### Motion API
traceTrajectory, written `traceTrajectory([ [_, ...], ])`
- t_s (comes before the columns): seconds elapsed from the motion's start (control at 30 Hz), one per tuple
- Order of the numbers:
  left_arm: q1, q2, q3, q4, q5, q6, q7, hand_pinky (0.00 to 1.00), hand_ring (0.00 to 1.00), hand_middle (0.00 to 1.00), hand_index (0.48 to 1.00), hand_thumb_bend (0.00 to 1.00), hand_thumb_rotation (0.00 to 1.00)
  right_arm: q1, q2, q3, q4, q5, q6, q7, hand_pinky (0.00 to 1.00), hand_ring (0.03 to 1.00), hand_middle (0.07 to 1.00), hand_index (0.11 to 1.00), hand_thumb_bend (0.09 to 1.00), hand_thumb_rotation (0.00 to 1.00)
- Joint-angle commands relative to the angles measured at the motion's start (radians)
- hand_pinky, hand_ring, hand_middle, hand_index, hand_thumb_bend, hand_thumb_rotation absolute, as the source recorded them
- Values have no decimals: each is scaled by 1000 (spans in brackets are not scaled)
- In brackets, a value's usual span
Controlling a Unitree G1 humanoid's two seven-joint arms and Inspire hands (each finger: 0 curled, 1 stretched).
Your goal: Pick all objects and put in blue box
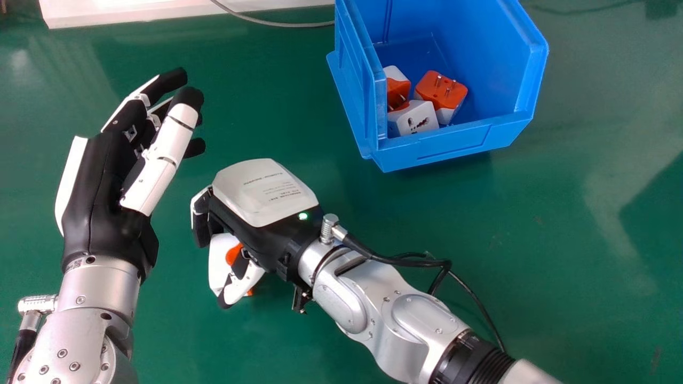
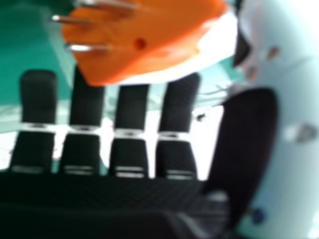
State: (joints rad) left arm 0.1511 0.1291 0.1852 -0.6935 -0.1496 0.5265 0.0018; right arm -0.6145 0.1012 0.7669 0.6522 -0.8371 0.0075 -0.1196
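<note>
At the far left, the left hand [image 1: 101,202] hangs over the green counter [image 1: 560,240], its fingers loosely extended with nothing between them, pointing away from the robot. Right of it and nearer the robot is the orange and white adapter [image 1: 217,261], its longer side running roughly near to far in the head view, its pins pointing away from the thumb in the right hand view. It lies at the left, near side of the right hand [image 1: 261,224], in the gap between fingers [image 2: 132,107] and thumb [image 2: 246,139]. That hand looks wide, its fingers reaching past the far side of the adapter; whether both sides press on it, I cannot tell. The right hand is plainly the nearer one, so the pick should be its job: close thumb toward fingers, then lift straight up before swinging. Farther right and beyond stands the blue box [image 1: 453,146], well apart from the hand, three adapters [image 1: 416,117] inside by its low front edge. Bare counter separates hand and box, leaving open room for a diagonal carry away and to the right; the tall left wall is the edge likeliest to be knocked, so the load should come in high.
</note>
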Motion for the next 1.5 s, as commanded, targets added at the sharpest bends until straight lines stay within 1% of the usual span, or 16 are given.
traceTrajectory([
  [0.0,-4,4,5,-29,2,-5,-1,751,816,801,820,515,581,-19,3,-5,-11,-8,-14,-28,357,435,526,467,509,12],
  [0.23,-8,7,12,-23,-5,-8,-8,744,813,800,820,530,590,-10,0,-8,-20,-3,-11,-34,350,430,522,451,501,3],
  [0.37,-11,8,14,-17,-3,-9,-9,743,812,799,820,532,591,-3,1,-14,-32,4,-5,-28,350,428,522,451,500,1],
  [0.47,-12,9,14,-20,-2,-7,-10,742,812,799,820,534,592,5,-1,-22,-49,11,-5,-26,350,429,526,461,499,1],
  [0.6,-13,12,16,-20,-4,-6,-13,742,812,799,820,534,592,18,-5,-44,-78,29,0,-10,350,429,528,469,498,0],
  [0.8,-17,12,24,-9,-5,-11,-20,742,812,799,820,534,593,62,-12,-75,-166,53,39,32,349,429,529,481,497,0],
  [0.9,-20,12,26,-13,-3,-5,-20,742,812,799,820,534,593,95,-23,-83,-229,49,67,44,349,429,529,481,497,0],
  [0.97,-20,12,27,-13,-5,-6,-22,742,812,799,820,535,593,118,-33,-88,-281,47,87,52,347,431,529,484,496,0],
  [1.1,-23,14,33,-3,-6,-11,-27,744,813,799,820,535,593,157,-51,-107,-376,60,110,84,346,434,534,490,495,0],
  [1.27,-27,18,40,6,-10,-12,-31,746,813,799,820,537,594,204,-71,-127,-500,68,137,133,342,436,538,502,493,0],
  [1.47,-35,20,51,34,-10,-27,-37,747,813,799,819,541,595,273,-99,-144,-625,59,153,150,338,435,541,515,491,0],
])
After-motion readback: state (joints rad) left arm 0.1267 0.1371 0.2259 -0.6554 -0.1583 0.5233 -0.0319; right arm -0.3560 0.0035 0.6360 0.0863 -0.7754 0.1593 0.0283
